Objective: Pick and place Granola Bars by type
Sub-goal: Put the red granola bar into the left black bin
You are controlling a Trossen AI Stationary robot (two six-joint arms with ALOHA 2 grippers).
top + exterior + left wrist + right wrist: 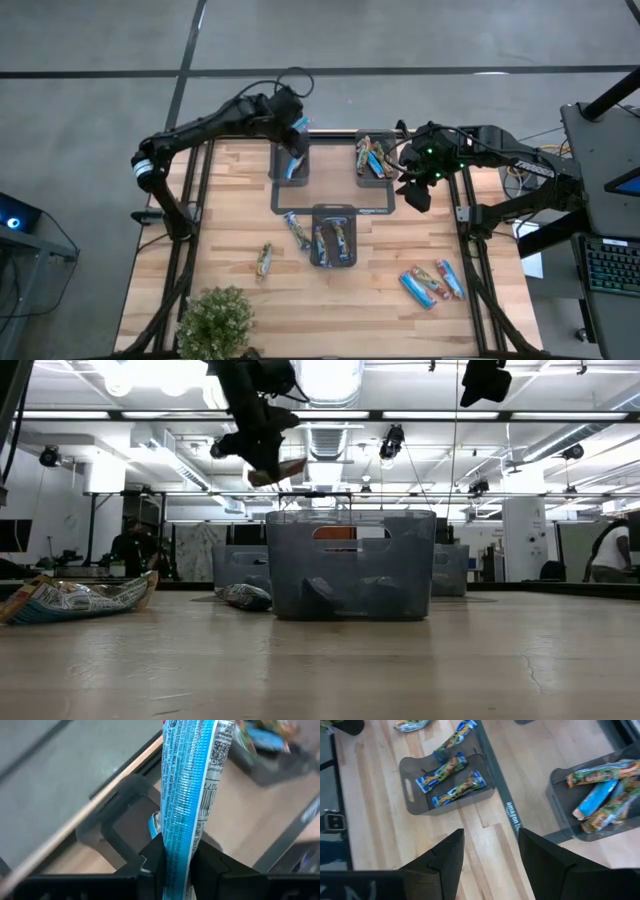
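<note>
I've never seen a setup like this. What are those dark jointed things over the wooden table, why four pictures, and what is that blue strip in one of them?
The dark jointed things are two robot arms, each ending in a two-finger hand. One picture looks straight down on the table, one looks level across it, and the other two come from cameras on the arms' wrists.

On the wooden table stand three dark grey trays with wrapped granola bars in them. More bars lie loose on the wood, such as three near the right edge, and a small plant sits at a corner.

The blue strip is a granola bar, pinched in the left hand and hanging above the far-left tray. The right hand hovers open and empty beside the far-right tray.
</note>
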